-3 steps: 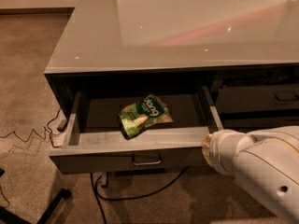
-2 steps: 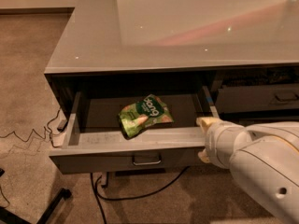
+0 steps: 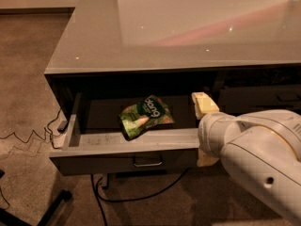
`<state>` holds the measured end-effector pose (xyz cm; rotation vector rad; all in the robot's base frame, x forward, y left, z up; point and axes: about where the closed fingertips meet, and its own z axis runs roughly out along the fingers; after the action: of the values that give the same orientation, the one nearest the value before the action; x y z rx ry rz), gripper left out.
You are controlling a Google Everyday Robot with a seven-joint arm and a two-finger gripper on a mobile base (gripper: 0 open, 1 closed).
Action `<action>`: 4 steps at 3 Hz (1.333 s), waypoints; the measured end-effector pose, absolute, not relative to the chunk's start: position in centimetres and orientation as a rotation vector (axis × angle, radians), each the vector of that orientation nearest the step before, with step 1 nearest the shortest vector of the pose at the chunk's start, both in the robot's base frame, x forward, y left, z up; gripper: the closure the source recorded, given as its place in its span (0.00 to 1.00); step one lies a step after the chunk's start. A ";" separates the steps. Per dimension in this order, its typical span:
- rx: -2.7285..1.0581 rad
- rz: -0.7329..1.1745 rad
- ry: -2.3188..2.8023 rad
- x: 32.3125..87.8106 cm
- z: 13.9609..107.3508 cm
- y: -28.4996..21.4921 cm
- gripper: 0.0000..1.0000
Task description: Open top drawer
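The top drawer (image 3: pixel 108 163) is pulled out from under the desk, its dark grey front facing me with a small metal pull (image 3: pixel 147 162) at centre. A green snack bag (image 3: pixel 145 117) lies in its light grey inner tray. My gripper (image 3: pixel 206 133) is at the right end of the drawer front. One pale fingertip (image 3: pixel 204 104) shows above the front's top edge and the other (image 3: pixel 207 160) below it, so the fingers stand open, astride that corner. My white arm (image 3: pixel 263 159) fills the lower right.
The glossy grey desk top (image 3: pixel 188 27) overhangs the drawer. A second stack of dark drawers (image 3: pixel 263 98) sits to the right. Thin wires (image 3: pixel 28 138) and a black cable (image 3: pixel 141 194) run over the carpet, and a black stand leg (image 3: pixel 49 208) lies at the lower left.
My gripper has shifted left and up along the drawer's right end, and one fingertip now shows above the front edge. The drawer and the bag have stayed put.
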<state>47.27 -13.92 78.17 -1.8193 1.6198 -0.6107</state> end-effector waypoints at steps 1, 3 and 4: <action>-1.860 -0.588 1.615 49.1 76.9 -12.8 0.00; -1.919 -0.614 1.617 52.6 75.4 -10.5 0.42; -1.916 -0.625 1.617 52.8 75.5 -10.5 0.65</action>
<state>52.79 -10.51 75.54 -1.9157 1.6170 -0.6253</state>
